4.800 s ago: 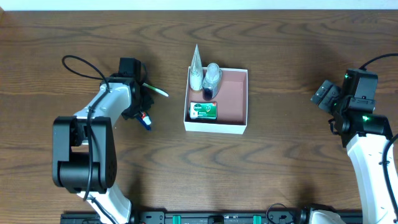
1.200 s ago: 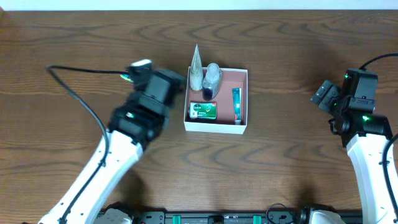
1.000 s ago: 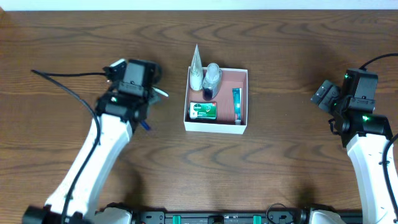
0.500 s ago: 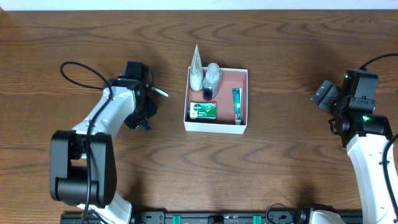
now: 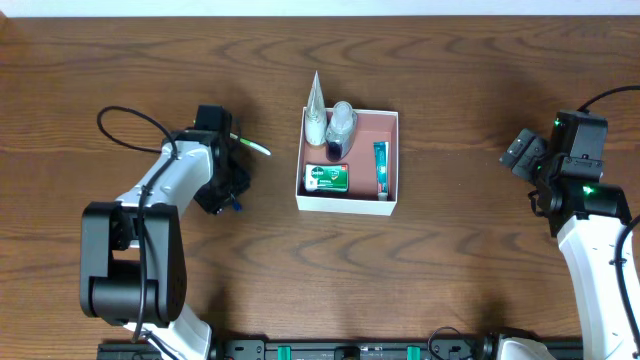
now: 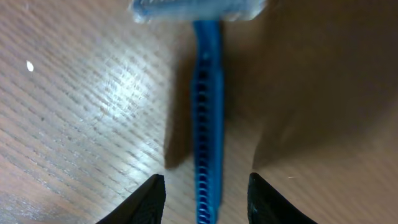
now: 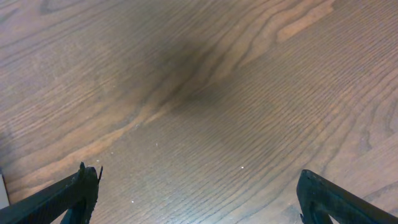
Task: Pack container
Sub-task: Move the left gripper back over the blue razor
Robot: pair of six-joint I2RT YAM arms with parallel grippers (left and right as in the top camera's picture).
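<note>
The container [image 5: 346, 206] is partly packed, a razor [image 6: 208, 124] waits on the desk [image 5: 450, 285] between the half-open left pincer's [image 6: 207, 196] jaws, and the right pincer [image 7: 199, 190] gapes wide.

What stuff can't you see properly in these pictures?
- Overhead: the blue razor is mostly hidden under the left arm.
- Left wrist: its head and handle end are cut off by the edges.
- Overhead: writing on the green box is too small to read.
</note>
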